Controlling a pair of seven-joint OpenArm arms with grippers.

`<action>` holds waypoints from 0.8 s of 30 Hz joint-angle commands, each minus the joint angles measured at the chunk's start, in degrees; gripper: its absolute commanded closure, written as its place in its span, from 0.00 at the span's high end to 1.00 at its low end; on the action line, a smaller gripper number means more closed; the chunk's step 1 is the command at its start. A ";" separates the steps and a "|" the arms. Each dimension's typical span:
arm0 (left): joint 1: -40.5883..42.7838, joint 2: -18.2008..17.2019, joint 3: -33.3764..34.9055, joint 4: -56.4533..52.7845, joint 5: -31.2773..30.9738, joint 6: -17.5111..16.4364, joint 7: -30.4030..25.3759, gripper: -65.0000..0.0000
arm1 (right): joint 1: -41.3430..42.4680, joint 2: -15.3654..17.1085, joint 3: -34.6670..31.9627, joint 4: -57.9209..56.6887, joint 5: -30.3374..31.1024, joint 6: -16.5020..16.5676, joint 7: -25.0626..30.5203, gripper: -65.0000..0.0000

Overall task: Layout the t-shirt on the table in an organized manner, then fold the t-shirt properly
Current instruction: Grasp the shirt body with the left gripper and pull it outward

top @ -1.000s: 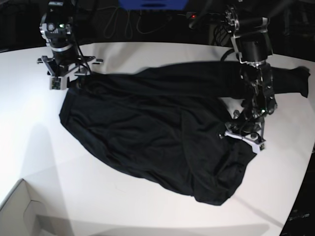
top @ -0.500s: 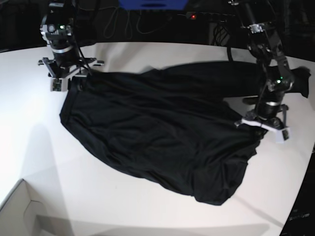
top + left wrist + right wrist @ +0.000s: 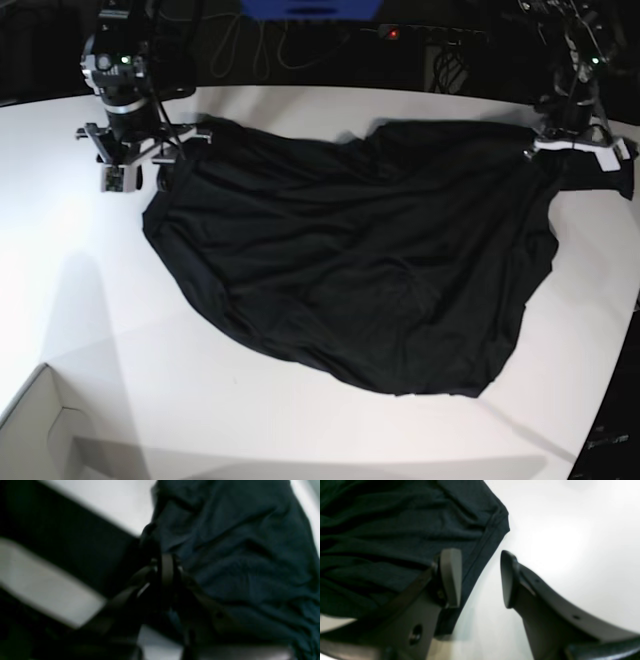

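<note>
Left wrist: the left gripper (image 3: 167, 573) is pinched closed on a fold of the t-shirt (image 3: 237, 555); better to pull slowly, keeping it low.

Right wrist: the right gripper (image 3: 480, 578) stands half open well above the hem, holding nothing.

Base: the t-shirt lies across the table (image 3: 300, 420), long axis from far-left to right edge.

We count one black t-shirt (image 3: 370, 260), one white desk (image 3: 90, 270), two claws, left (image 3: 572, 143) and right (image 3: 135, 165), and one pale box corner (image 3: 45, 430).

It looked like a robotics lab: a white table (image 3: 300, 420), two mounted arms, dangling cables (image 3: 250, 45) against a dark background.
</note>
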 commanded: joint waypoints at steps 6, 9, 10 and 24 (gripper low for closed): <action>1.57 -1.87 -0.51 1.34 -1.05 -0.32 2.33 0.22 | 0.02 0.17 -1.70 1.20 0.51 -0.03 1.30 0.40; 1.39 -3.01 -0.60 4.51 -1.05 -0.32 5.32 0.44 | 0.11 0.08 -2.05 1.20 0.51 -0.03 1.30 0.40; 1.31 -3.10 -0.69 4.86 -0.96 -0.32 5.06 0.49 | -0.07 0.08 -2.05 1.20 0.51 -0.03 1.30 0.40; -20.06 -3.81 -0.07 -14.13 9.59 -0.23 2.60 0.54 | -0.59 0.08 -2.76 1.20 0.51 -0.03 1.30 0.40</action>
